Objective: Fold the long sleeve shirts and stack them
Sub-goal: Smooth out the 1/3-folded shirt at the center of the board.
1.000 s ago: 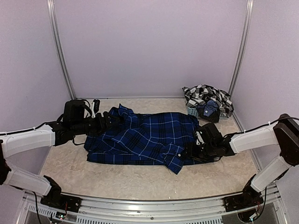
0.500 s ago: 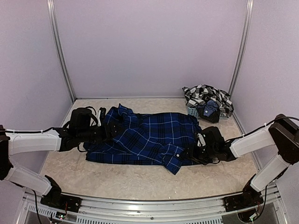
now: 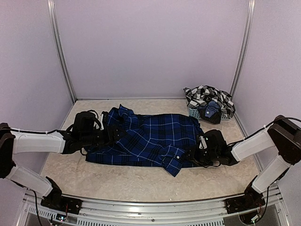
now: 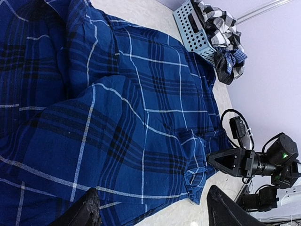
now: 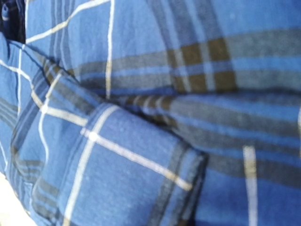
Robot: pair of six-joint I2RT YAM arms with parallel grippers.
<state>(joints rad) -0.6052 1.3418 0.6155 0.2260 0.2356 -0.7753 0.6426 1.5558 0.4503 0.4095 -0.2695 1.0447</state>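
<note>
I'm folding the navy plaid shirt (image 3: 150, 136): my left end effector (image 4: 151, 197) gapes wide above it; my right end effector (image 3: 194, 153) sits at its edge, and I can't tell its grip. Next, I'd pinch both edges.

spread shirt (image 3: 146, 139): middle of table (image 3: 141, 181) | basket (image 3: 194, 112): behind it, right | heaped shirt (image 3: 209, 95): in basket

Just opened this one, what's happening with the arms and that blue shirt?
Both arms are at the navy plaid shirt, which lies spread and rumpled across the table. The left tool hangs open over its left edge; the right tool is pressed into the cloth at its right edge, grip unclear. A black-and-white checked shirt sits heaped on the basket at the far right. Nothing is stacked yet.
</note>
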